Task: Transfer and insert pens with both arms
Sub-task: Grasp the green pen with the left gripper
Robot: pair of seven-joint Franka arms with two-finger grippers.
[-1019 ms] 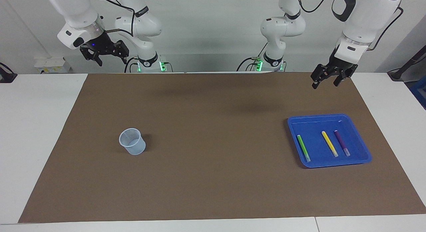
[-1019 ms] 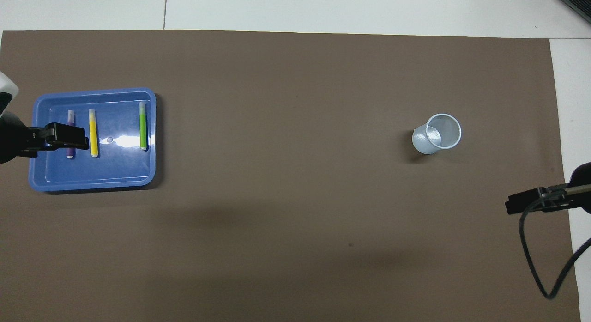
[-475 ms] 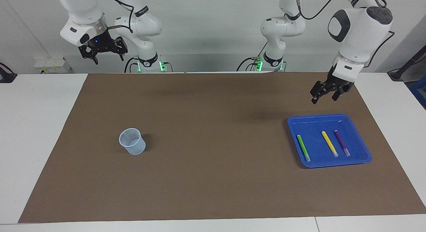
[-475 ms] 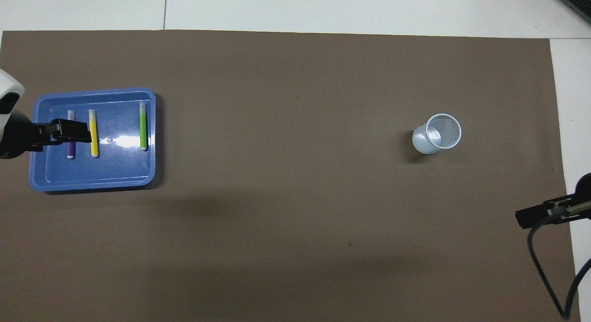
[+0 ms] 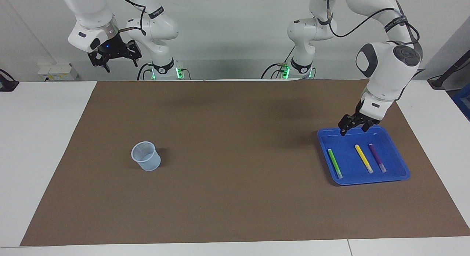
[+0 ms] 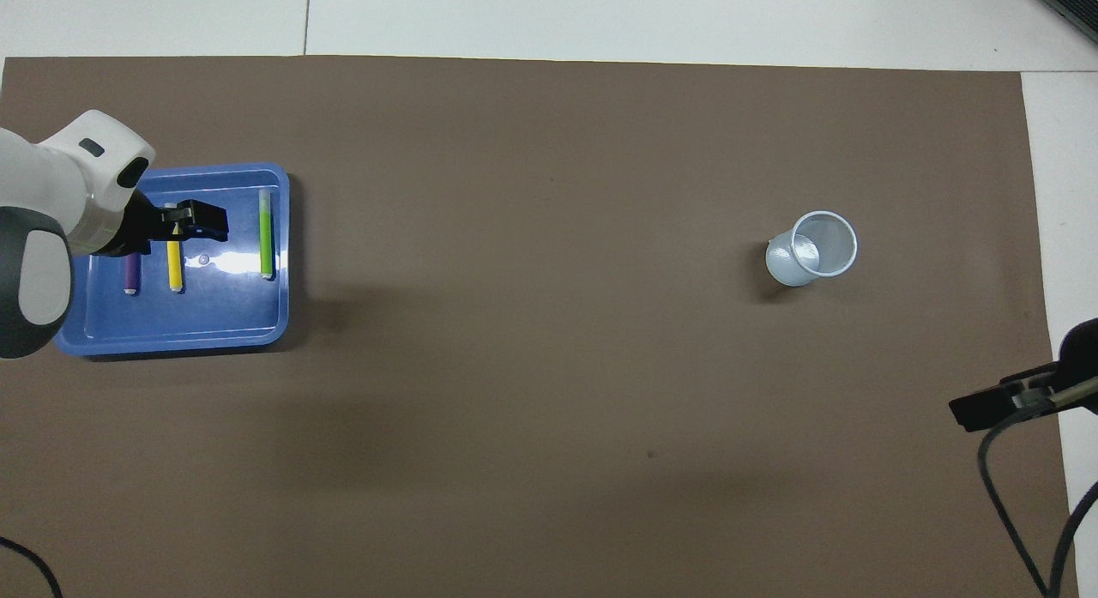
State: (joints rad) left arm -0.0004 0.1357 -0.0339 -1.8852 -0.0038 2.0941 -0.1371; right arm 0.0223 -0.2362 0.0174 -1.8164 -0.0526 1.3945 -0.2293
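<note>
Overhead view: glossy blue plastic tray [image 6: 257, 332], rounded corners, holds slim green pen [image 6: 266, 245], yellow pen [image 6: 174, 268], purple pen [image 6: 129, 274] lying parallel; left gripper [image 5: 353, 125] above it, jaws apart; right gripper [image 5: 114, 57] waits, jaws apart

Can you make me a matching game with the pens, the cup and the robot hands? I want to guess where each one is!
Things:
1. green pen
2. purple pen
3. cup
4. left gripper

Places:
A. standing on the brown mat, toward the right arm's end
B. in the air over the blue tray
C. in the tray, on the side toward the cup
D. in the tray, beside the yellow pen

Pairs: 1-C, 2-D, 3-A, 4-B
</note>
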